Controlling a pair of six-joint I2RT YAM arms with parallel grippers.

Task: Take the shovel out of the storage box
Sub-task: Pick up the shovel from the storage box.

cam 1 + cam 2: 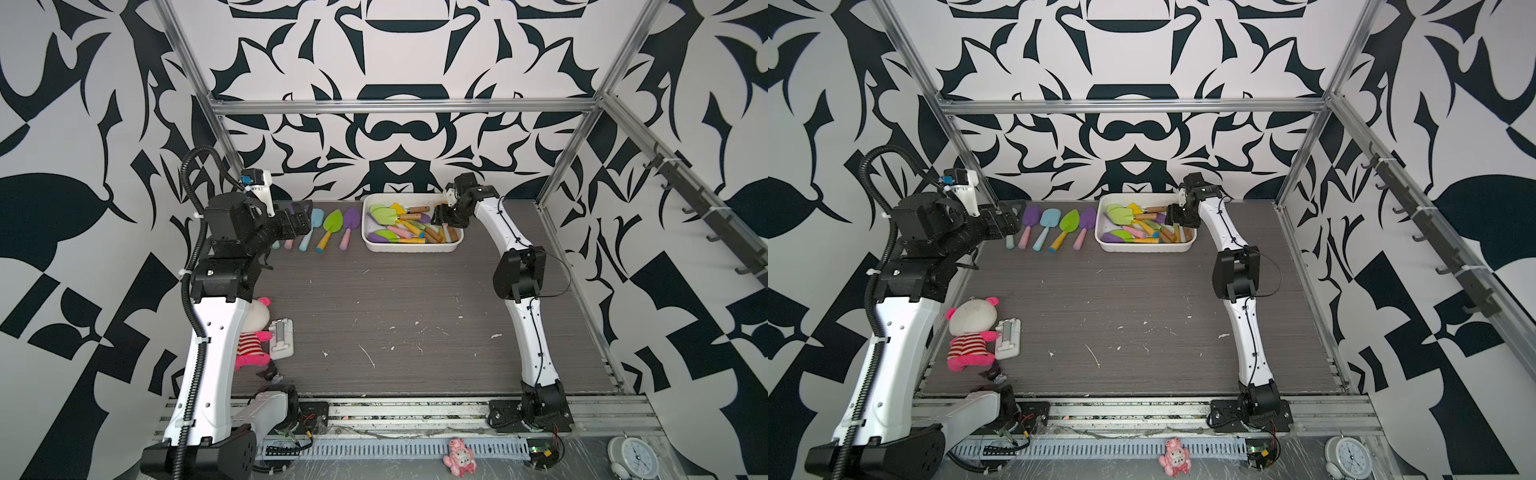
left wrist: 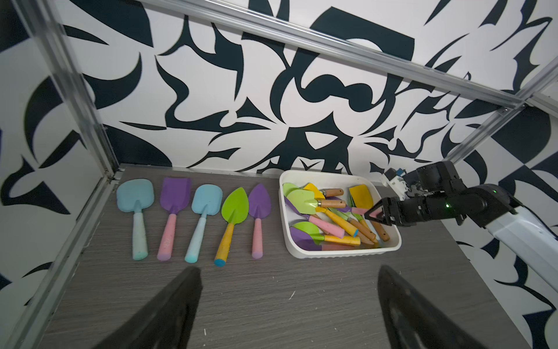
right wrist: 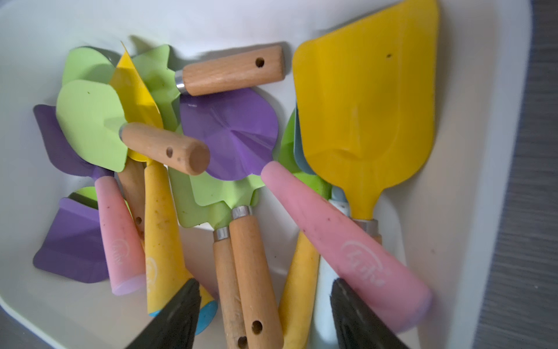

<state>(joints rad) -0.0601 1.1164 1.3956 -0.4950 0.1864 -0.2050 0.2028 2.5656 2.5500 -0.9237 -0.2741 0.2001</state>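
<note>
looking down in both top views, you find the storage box (image 1: 409,248), a shallow white tub with rounded corners and a rolled rim, at the far edge of the table (image 1: 415,311). it holds a jumbled heap of toy shovels (image 1: 386,214) with green, yellow and purple blades. your right gripper (image 1: 437,217) dips into the box's right end. your left gripper (image 1: 302,218) hangs by the left end of the loose shovels (image 1: 332,224), which lie in a row just left of the box.

from the left wrist you see five in that row, side by side with blades toward the wall: two light blue, two purple on pink handles, one green on a yellow handle. your left jaws stand wide apart with nothing between them.

from the right wrist, your jaws are parted and clamp nothing. they straddle two wooden handles (image 3: 241,272). a yellow shovel (image 3: 365,105) lies along the box wall. the pink handle (image 3: 347,241) carries a white script logo you cannot read.
</note>
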